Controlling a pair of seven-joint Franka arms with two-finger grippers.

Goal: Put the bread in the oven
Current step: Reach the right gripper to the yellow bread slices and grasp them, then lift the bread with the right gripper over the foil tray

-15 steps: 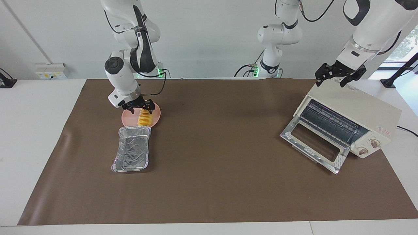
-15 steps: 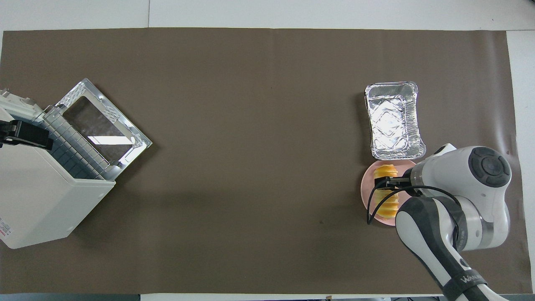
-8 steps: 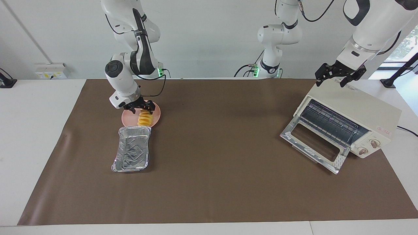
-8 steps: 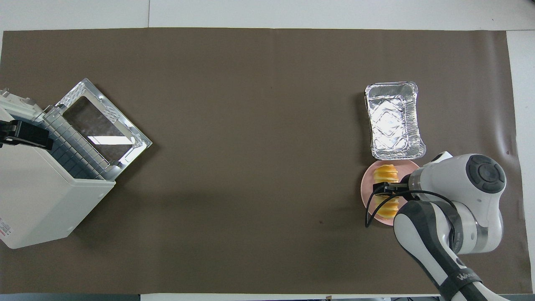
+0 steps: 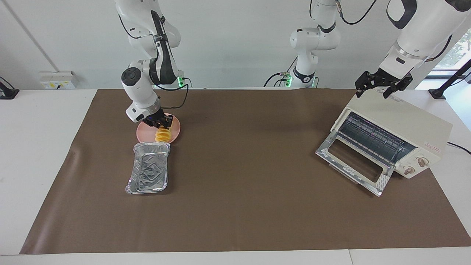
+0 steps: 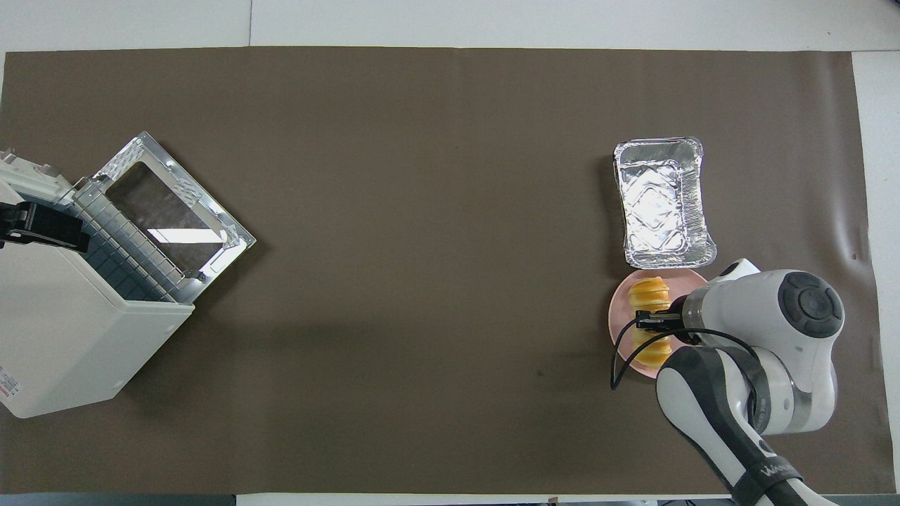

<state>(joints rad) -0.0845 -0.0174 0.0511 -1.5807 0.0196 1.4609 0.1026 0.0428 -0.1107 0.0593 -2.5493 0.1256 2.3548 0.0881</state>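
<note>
Facing view: the right gripper (image 5: 162, 122) is down on the ridged yellow-orange bread (image 5: 163, 135), fingers closed narrow across it on the round pink plate (image 5: 144, 133) — beside the crinkled silver foil tray (image 5: 148, 173). The left gripper (image 5: 382, 86) hangs spread wide over the cream-white toaster oven (image 5: 401, 125), whose glass door lies dropped open.

Overhead view: the bread (image 6: 650, 293) is on the plate (image 6: 619, 309) — gripper (image 6: 650, 318) across its middle.

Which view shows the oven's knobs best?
The facing view. The oven turns its front toward that camera, so both round knobs show beside the dropped door. The overhead view gives only the oven's top, rack and open door; the knobs are hidden there.
</note>
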